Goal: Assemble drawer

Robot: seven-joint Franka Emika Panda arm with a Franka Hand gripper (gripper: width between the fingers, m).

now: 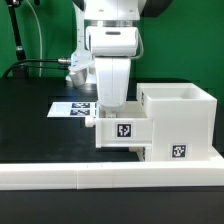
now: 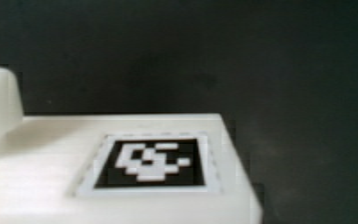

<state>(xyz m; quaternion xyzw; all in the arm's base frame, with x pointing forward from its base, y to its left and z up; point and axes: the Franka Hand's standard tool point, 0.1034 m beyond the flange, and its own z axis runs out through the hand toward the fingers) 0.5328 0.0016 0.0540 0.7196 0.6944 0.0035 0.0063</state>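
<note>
The white drawer housing (image 1: 180, 118) stands at the exterior view's right, with a tag low on its front. A small white tray (image 1: 122, 131) with a tag on its front sticks out of the housing's left side, above the table. My gripper (image 1: 109, 112) reaches straight down onto the tray's left end, and its fingertips are hidden behind the tray's wall. The wrist view shows a white surface and its tag (image 2: 153, 162) at very close range in its lower left, with no fingers showing. The second tray is partly in view below the first.
A long low white wall strip (image 1: 100, 177) runs along the table's front edge, right in front of the tray and housing. The marker board (image 1: 72, 108) lies flat to the left of my gripper in the exterior view. A black cable (image 1: 40, 64) trails at the back left. Black tabletop (image 2: 282, 60) lies beyond the tray.
</note>
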